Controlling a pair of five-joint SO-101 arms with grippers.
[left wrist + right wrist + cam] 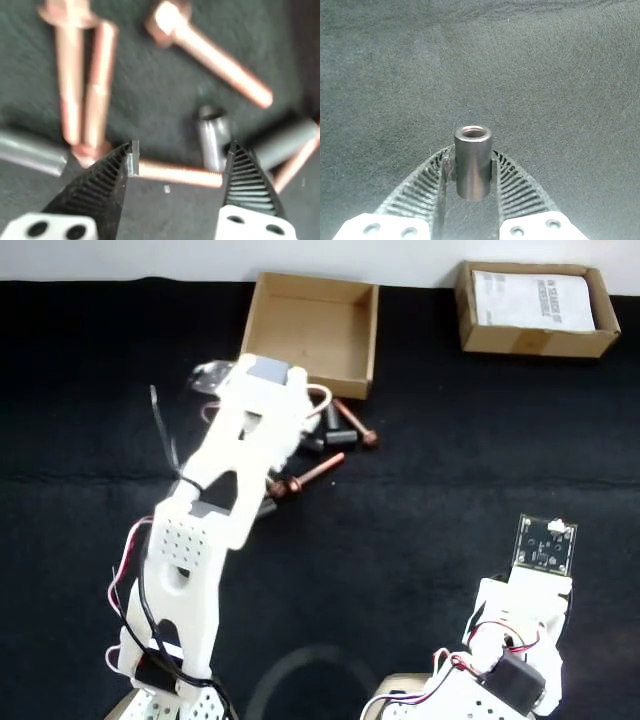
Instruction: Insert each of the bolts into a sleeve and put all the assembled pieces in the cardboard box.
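Bolt (180,174) btwn released L hand (182,152) tips | R hand (471,156) grasps sleeve (473,170) | risk: tip bumps neighbor sleeve (212,142)

The left arm (232,480) covers part of the heap of bolts (318,470) and sleeves (340,437).

Copper-toned metal bolts (215,60) shine; the grey metal sleeve (473,162) looks satin-smooth. The tabletop (560,75) is matt black cloth, perhaps felt. The box (312,325) is cardboard.
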